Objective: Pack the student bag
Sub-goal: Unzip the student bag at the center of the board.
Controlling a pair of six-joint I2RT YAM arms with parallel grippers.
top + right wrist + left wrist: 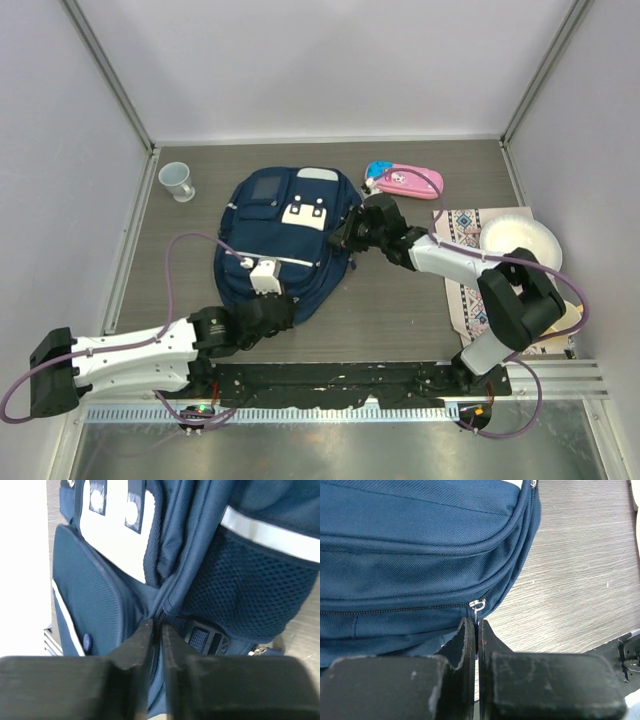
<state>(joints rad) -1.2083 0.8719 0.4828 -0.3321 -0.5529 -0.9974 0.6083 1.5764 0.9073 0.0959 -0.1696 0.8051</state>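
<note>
The student bag is navy blue with white trim and lies flat in the middle of the table. My left gripper is at its near edge. In the left wrist view the left gripper is shut on the silver zipper pull at the end of a closed zipper. My right gripper is at the bag's right side. In the right wrist view the right gripper is shut on a fold of the bag's side seam, next to a mesh pocket and a strap buckle.
A white cup stands at the back left. A pink pencil case lies behind the bag on the right. A patterned mat with a white plate lies on the right. Walls enclose three sides.
</note>
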